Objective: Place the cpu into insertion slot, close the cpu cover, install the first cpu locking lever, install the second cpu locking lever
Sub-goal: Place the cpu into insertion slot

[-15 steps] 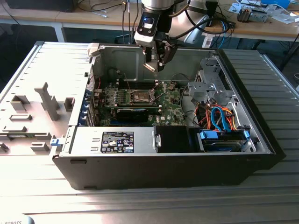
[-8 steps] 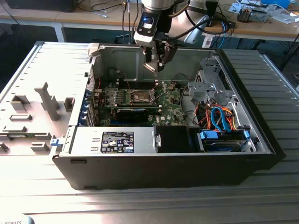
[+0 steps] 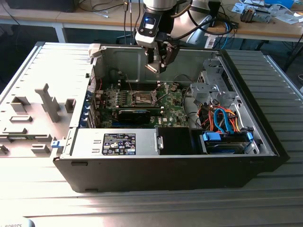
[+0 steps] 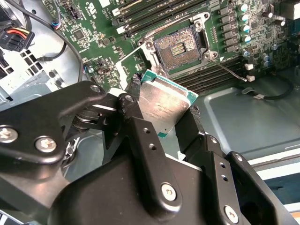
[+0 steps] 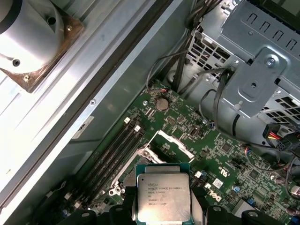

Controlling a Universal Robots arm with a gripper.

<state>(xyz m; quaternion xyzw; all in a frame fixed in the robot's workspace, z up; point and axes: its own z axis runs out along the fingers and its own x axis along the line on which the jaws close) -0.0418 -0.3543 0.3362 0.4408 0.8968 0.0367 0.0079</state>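
The cpu [image 4: 164,105], a flat square chip with a silver-grey top, hangs in the air with my gripper [image 4: 164,99] shut on its two opposite edges. In the exterior view the gripper [image 3: 154,66] holds the cpu [image 3: 152,68] tilted, well above the motherboard inside the open computer case. Below it lies the insertion slot [image 4: 180,46] with its dark gold contact field bare, also seen from outside as the insertion slot [image 3: 142,98]. The cpu cover [image 4: 132,63] stands swung open beside the slot. In the first wrist view the cpu [image 5: 163,197] hides most of the slot, and the cpu cover [image 5: 171,143] rises behind it.
A thin locking lever [image 4: 229,71] sticks out beside the slot. Long black memory slots [image 5: 115,150] flank it. A metal drive cage [image 3: 210,87] with cable bundles [image 3: 222,120] fills the exterior view's right of the case, a power supply [image 3: 118,142] its front. A grey fixture plate [image 3: 33,113] lies left.
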